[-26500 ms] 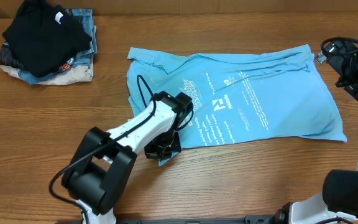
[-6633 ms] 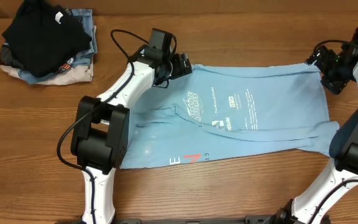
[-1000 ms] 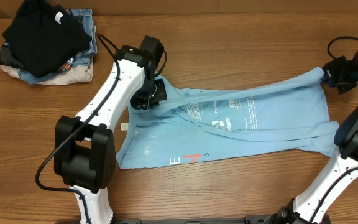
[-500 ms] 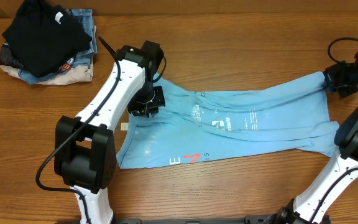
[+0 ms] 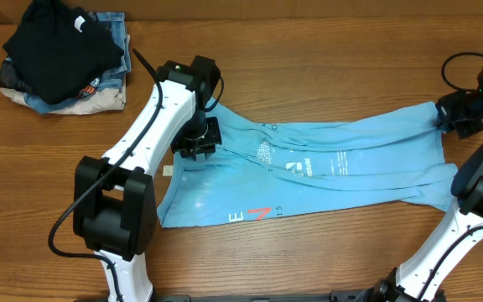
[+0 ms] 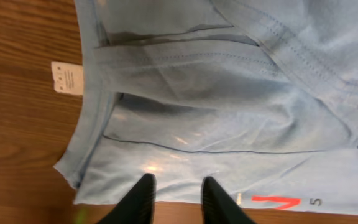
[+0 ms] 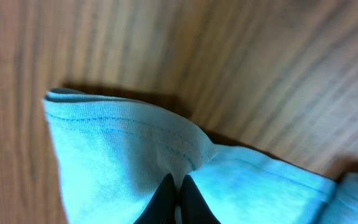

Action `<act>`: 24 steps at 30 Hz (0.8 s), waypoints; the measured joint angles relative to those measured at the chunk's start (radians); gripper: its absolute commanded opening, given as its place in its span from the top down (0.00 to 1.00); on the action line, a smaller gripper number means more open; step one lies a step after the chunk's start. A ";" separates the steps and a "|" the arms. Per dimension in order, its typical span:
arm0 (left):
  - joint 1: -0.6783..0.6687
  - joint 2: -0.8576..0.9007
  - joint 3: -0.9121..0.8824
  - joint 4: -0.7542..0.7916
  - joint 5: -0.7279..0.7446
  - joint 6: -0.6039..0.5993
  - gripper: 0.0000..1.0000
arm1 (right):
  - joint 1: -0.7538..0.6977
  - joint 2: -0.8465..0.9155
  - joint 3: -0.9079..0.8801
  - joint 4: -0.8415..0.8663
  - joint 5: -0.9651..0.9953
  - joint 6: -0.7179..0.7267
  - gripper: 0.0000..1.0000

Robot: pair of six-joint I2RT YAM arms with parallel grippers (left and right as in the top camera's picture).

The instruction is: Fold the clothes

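Overhead, the sky-blue T-shirt (image 5: 334, 168) lies spread across the middle of the wooden desk (image 5: 309, 50), stretched lengthwise from left to right with long creases running along it. Its white chest print faces up near the centre, and red-orange lettering (image 5: 260, 214) sits close to the near edge. The left tool (image 5: 198, 143) hangs over the shirt's far left corner. In the left wrist view its two black fingers (image 6: 143, 199) stand spread, with blue cloth and bare wood showing in the gap between them, and they pinch nothing. A small white tag (image 6: 67, 78) lies on the bare wood just beside the shirt's ribbed edge, where the fabric is doubled over in loose folds. At the far right corner, the right tool (image 7: 179, 190) is pressed together on the stitched hem. It pinches a small gather of cloth that puckers at the fingertips and lifts slightly off the wood, casting a shadow. In the far left corner of the desk, well apart from the shirt, a black garment (image 5: 57, 46) rests on top of denim and beige folded clothes (image 5: 111, 92).
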 measured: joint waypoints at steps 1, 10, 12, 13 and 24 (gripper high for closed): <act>0.000 0.000 0.000 0.000 -0.005 0.003 0.47 | 0.000 0.000 0.000 -0.007 0.011 0.006 0.69; 0.000 0.000 -0.001 0.033 -0.031 0.019 0.00 | 0.000 0.000 0.001 -0.060 0.095 0.018 0.10; 0.000 0.000 -0.002 0.058 -0.032 0.021 0.00 | 0.000 0.000 0.002 -0.071 0.101 0.019 0.00; 0.000 0.000 -0.002 0.070 -0.033 0.023 0.00 | 0.000 -0.002 0.002 -0.077 0.104 0.021 0.00; 0.023 0.000 -0.002 0.243 -0.071 0.036 0.02 | 0.000 -0.134 0.003 -0.120 0.071 -0.003 0.00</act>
